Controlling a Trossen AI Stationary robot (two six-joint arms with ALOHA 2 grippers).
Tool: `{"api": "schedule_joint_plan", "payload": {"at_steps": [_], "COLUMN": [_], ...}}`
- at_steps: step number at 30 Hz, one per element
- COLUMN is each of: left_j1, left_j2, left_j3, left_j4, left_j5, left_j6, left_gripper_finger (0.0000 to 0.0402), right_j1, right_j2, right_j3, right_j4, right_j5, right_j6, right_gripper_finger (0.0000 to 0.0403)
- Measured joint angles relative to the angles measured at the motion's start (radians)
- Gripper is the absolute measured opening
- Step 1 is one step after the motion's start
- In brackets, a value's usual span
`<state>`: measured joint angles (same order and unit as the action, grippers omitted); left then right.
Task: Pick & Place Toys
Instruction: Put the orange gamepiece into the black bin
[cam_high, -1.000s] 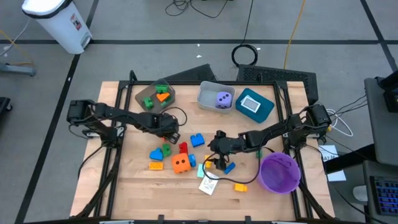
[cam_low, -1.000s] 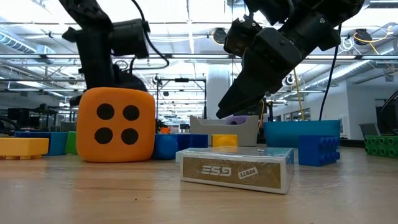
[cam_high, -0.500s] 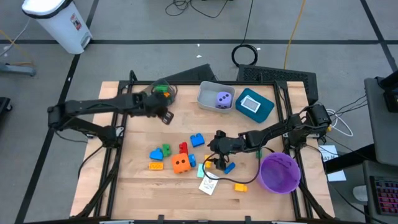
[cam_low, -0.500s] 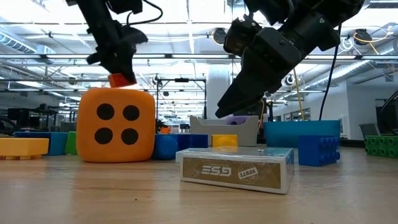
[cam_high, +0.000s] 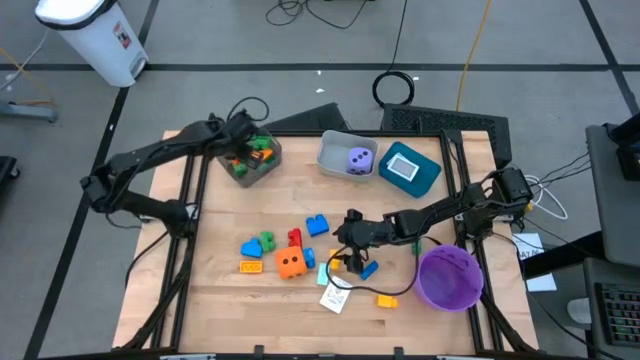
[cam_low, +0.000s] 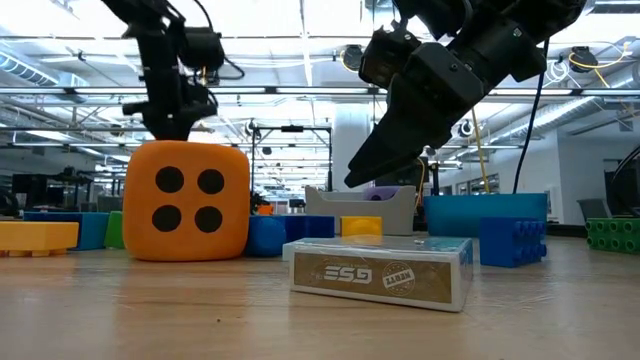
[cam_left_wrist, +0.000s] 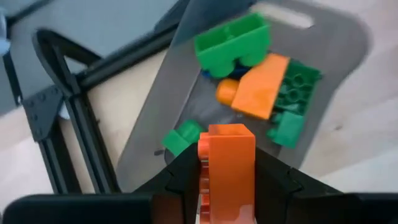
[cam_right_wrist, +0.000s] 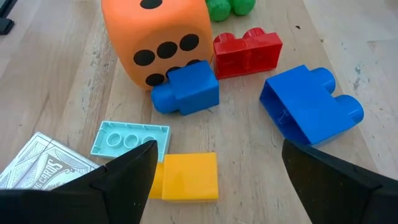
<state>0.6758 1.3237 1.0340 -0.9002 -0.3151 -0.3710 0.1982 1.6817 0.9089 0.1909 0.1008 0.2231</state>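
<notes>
Wooden tabletop (cam_high: 220, 300): sort is partly done. Three bins along the far edge. Brown plastic bin (cam_high: 268, 168) near the far-left corner already holds green and orange plastic blocks (cam_left_wrist: 261, 78); grey plastic bin (cam_high: 332, 158) has the purple dotted die (cam_high: 359, 160); teal plastic bin (cam_high: 420, 175) has a white-blue card (cam_high: 402, 168).

Left end effector (cam_left_wrist: 227, 180) is over the brown bin, clamped on an orange plastic block (cam_left_wrist: 228, 165), which looks ready to drop.

Right end effector (cam_right_wrist: 214, 174) hangs mid-tabletop with fingers spread, empty, above a yellow plastic block (cam_right_wrist: 188, 176).

Left to clear, centre of the tabletop: orange dotted die (cam_high: 291, 263), blue (cam_high: 317, 224), red (cam_high: 294, 238), green (cam_high: 267, 240) and yellow blocks, boxed card deck (cam_high: 335, 298). Purple round bowl (cam_high: 448, 277) near the right edge isn't part of it.
</notes>
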Motion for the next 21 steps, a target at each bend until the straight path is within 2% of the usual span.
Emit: {"api": "schedule_joint_plan", "payload": {"at_steps": [9, 21], "left_j1": [0.082, 0.128], "left_j2": [0.142, 0.262], "left_j3": [0.000, 0.000], "left_j4": [0.023, 0.121], "left_j5": [0.014, 0.060], "left_j6": [-0.073, -0.060], "left_gripper_finger": [0.0116, 0.0117], "right_j1": [0.000, 0.000], "right_j2": [0.000, 0.000], "right_j3": [0.000, 0.000], "right_j4": [0.000, 0.000], "right_j5": [0.001, 0.002], "right_j6": [0.000, 0.000], "right_gripper_finger": [0.0334, 0.0334]}}
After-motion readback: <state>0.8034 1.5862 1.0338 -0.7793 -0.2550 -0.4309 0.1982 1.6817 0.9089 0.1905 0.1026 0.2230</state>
